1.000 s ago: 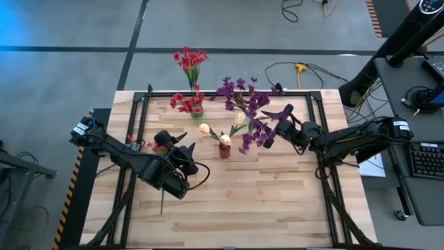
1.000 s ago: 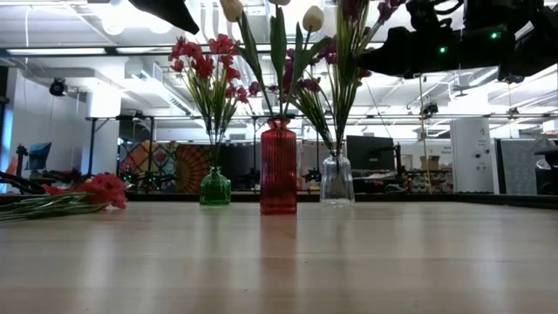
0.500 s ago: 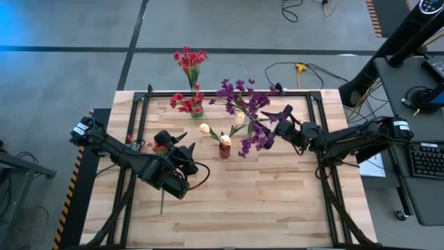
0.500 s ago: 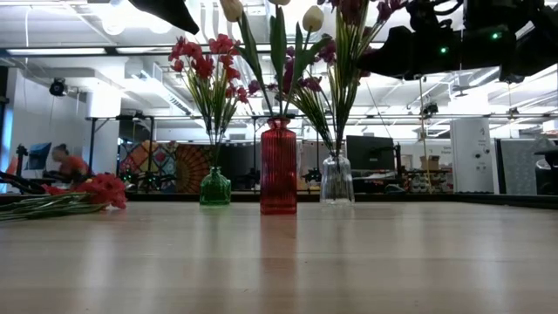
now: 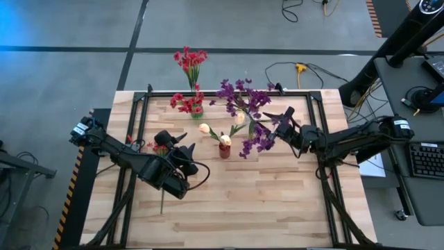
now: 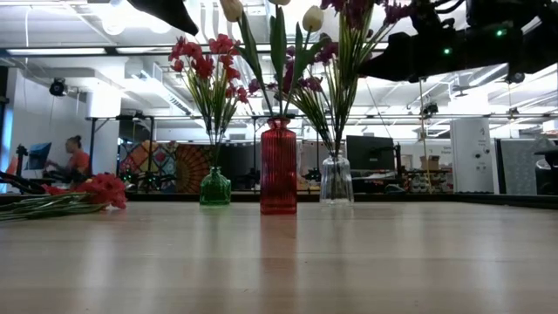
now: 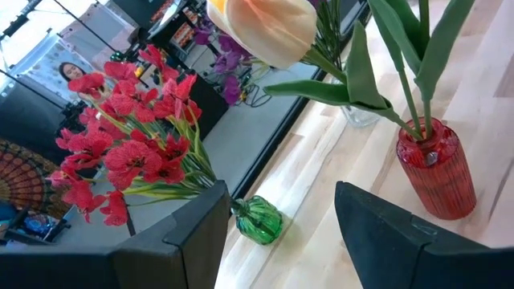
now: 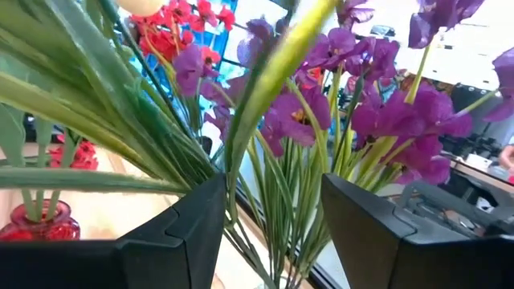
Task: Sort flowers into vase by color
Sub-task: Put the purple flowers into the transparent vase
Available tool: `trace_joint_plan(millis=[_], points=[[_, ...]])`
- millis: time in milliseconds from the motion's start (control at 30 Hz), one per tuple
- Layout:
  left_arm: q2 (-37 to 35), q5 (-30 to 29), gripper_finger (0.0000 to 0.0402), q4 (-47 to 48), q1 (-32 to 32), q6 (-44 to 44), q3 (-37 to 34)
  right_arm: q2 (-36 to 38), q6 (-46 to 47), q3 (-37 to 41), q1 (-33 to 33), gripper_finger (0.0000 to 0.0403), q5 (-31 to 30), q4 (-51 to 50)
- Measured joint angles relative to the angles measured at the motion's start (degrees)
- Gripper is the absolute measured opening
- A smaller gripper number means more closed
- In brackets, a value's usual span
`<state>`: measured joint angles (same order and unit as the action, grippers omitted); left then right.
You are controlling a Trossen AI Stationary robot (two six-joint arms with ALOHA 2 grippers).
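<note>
Three small vases stand in a row near the table's far side. A green vase (image 6: 214, 187) holds red flowers (image 5: 191, 61), a red vase (image 6: 278, 167) holds cream tulips (image 7: 265, 28), and a clear vase (image 6: 336, 180) holds purple flowers (image 5: 244, 101). More red flowers (image 6: 87, 194) lie flat at the table's left. My right gripper (image 5: 279, 119) is open, raised at the right of the purple sprigs, with their stems (image 8: 273, 80) showing between its fingers. My left gripper (image 5: 184, 144) is open and raised left of the red vase, with nothing between its fingers. My right gripper comes level from the table's right, in among the purple sprigs high above the clear vase. A blurred green stem (image 8: 241, 144) runs close past one finger (image 8: 185, 233). Whether that finger touches it cannot be told.
Black frame rails (image 5: 139, 125) run along the table's left, far and right sides. The near half of the wooden tabletop (image 5: 243, 208) is bare. Beyond the far edge a person (image 6: 74, 157) sits in the room.
The lower purple blossoms beside my right gripper have swayed a little toward the table's right. My left arm has kept still.
</note>
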<state>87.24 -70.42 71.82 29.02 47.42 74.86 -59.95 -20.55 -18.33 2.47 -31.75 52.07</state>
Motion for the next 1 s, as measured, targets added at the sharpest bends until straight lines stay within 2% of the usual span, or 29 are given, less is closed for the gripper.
trace_joint_plan(millis=[633,1000], points=[[0.0,0.77,0.021,0.03,0.01,0.0,0.0,0.34,1.96,0.0,-2.48,0.0196,-2.99,-3.62],[0.0,0.9,0.021,0.04,0.02,0.0,-0.01,1.04,2.1,0.0,-3.31,0.0196,-2.69,-4.23]])
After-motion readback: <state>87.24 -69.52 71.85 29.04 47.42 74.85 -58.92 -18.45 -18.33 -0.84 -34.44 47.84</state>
